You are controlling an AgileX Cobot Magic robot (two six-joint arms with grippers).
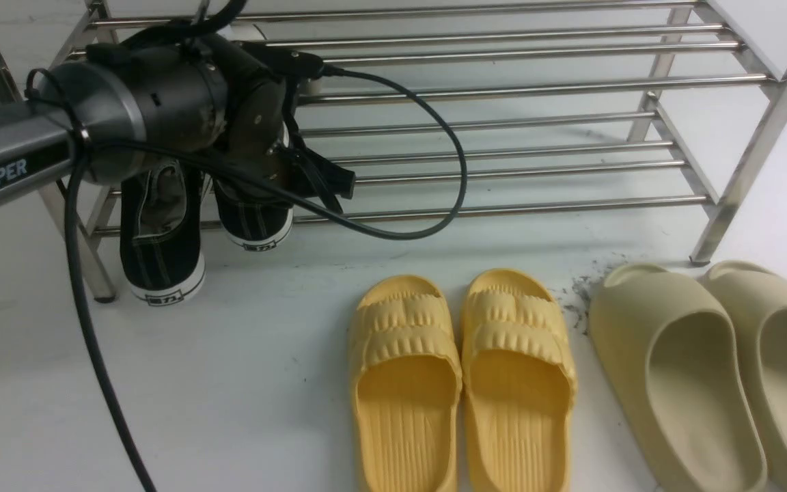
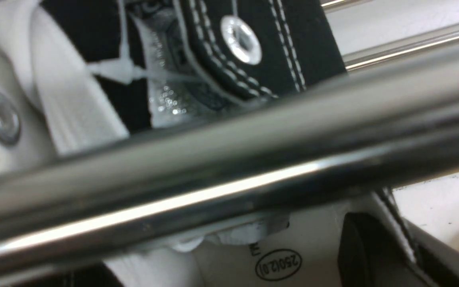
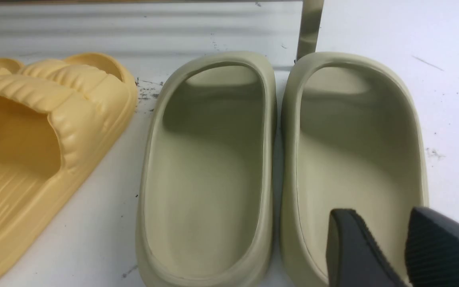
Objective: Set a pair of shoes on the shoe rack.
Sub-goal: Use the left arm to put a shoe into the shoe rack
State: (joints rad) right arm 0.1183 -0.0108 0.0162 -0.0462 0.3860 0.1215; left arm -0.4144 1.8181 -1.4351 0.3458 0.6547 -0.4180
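Yellow slides [image 1: 404,383] and beige slides [image 1: 680,369] lie nearest, side by side on the table [image 1: 264,383] in front of the rack [image 1: 537,85]. Neither pair belongs to the job.

Both sneakers [image 1: 161,260] are at the rack's left end, toes pushed in over the lower tier and heels sticking out past the front tube. The left one sags lower, its heel close to the table. The left arm [image 1: 161,102] hangs right above them and hides its end effector. That end effector is fully closed, but whether it pinches a sneaker cannot be seen. The right end effector [image 3: 381,227] hovers over a beige slide, fingers slightly parted and holding nothing.

Placing looks nearly done. What seems left is to seat the sneakers flat on the tubes, let go if anything is held, and pull the arm clear.

Count: two sneakers, two yellow slides, two beige slides, one rack with two tiers.
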